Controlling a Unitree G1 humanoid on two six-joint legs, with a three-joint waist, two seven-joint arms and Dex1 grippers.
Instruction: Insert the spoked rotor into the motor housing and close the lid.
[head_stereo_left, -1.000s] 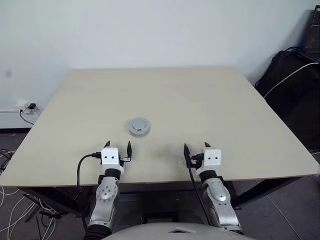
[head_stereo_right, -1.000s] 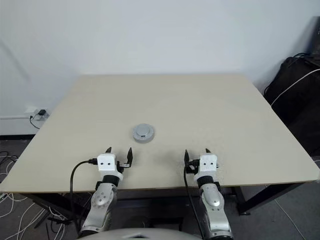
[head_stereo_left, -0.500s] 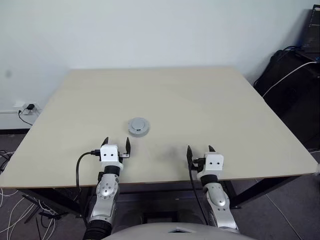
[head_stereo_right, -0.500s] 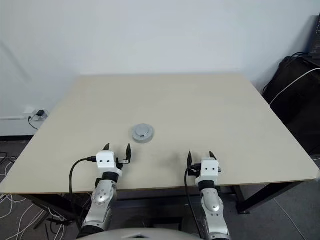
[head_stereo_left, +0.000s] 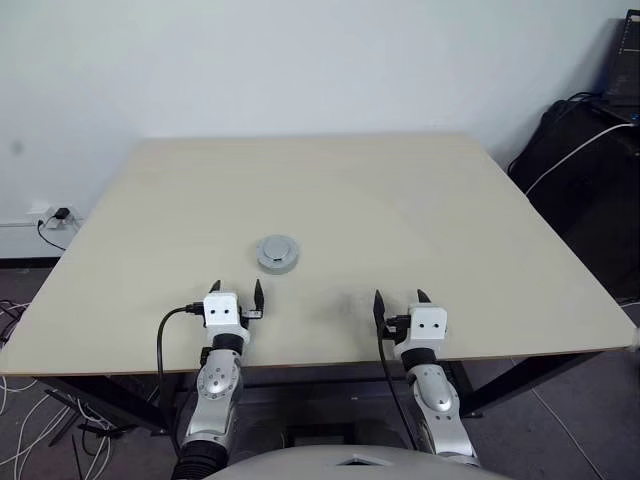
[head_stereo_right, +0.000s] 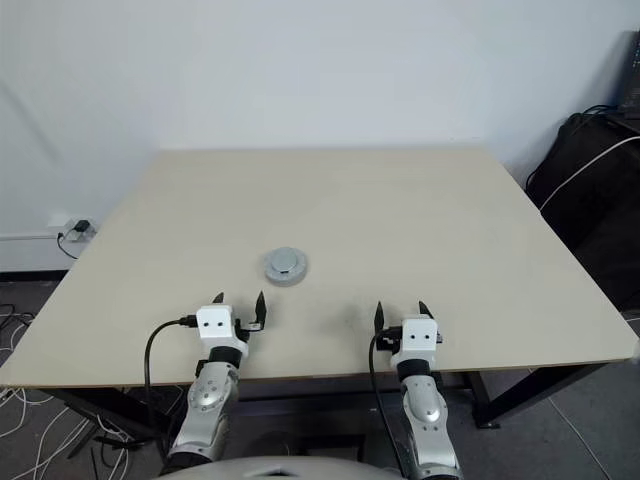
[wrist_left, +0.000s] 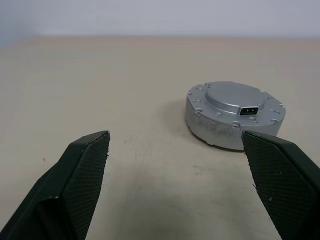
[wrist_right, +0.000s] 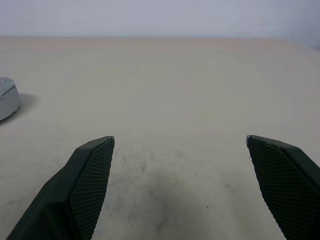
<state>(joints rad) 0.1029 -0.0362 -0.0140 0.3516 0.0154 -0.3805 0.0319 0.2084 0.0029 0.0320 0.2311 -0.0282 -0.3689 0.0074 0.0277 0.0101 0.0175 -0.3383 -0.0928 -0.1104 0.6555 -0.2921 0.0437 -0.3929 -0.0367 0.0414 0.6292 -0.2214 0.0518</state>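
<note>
Lid (head_stereo_left: 278, 253) — beyond left jaws, apart.

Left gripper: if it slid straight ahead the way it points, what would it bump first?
Probably the lid closing the grey motor unit, though it sits slightly toward the robot's right. The open left gripper might just clip it with one finger.

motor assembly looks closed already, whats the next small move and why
Probably none beyond pulling both arms back: the lid sits flush on the grey round motor body on the table, and the left end effector and right end effector are open, empty and apart from it.
</note>
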